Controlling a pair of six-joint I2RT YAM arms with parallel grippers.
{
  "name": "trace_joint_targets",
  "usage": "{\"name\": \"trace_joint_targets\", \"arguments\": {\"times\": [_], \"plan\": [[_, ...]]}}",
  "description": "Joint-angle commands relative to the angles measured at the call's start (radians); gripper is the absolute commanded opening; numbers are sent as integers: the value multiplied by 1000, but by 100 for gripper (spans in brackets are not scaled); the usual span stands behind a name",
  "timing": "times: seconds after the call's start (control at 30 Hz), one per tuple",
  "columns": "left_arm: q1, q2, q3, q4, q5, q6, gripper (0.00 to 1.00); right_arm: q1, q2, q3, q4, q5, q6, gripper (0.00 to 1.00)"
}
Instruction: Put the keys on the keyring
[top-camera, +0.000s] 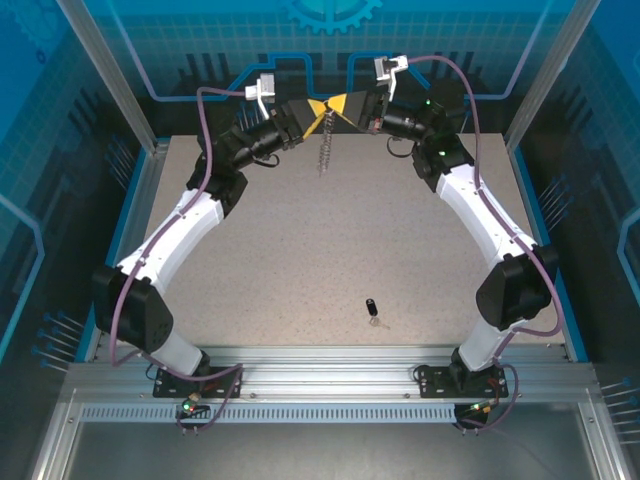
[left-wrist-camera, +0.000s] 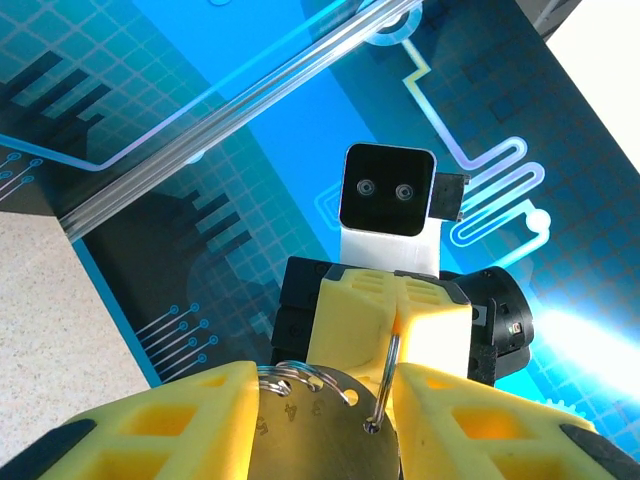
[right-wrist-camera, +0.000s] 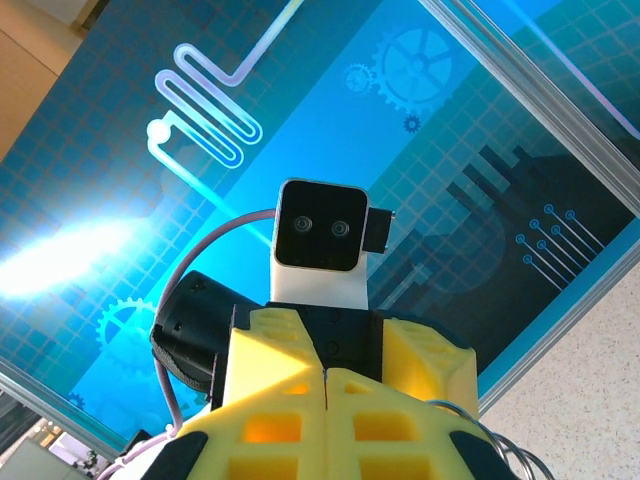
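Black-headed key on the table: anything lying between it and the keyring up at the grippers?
Nothing visible. The tiny black-headed silver key lies alone on the speckled table; open tabletop runs to the grey keyring, silvery beaded chain dangling, between left gripper and right gripper.

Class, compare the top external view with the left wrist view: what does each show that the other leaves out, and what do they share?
Top external adds: the key lying on the table near the arm bases, and a beaded chain hanging below where the arms meet.
Left wrist adds: a round stamped metal tag between the left gripper's fingers, and the keyring's wire pinched in the shut right gripper.
Shared: both yellow-fingered grippers, meeting tip to tip.
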Motion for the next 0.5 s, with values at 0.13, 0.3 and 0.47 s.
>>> {"name": "trace_joint_targets", "arguments": {"times": [0.13,0.3,0.47], "plan": [[-7,17,34,55,-13,-19,37,13,25,41,45,-1,13,0],[-10,22,42,58,-13,-18,35,13,32,43,38,-6,10,0],[-13,32,50,67,-4,-24,26,13,36,43,28,-5,5,0]]}}
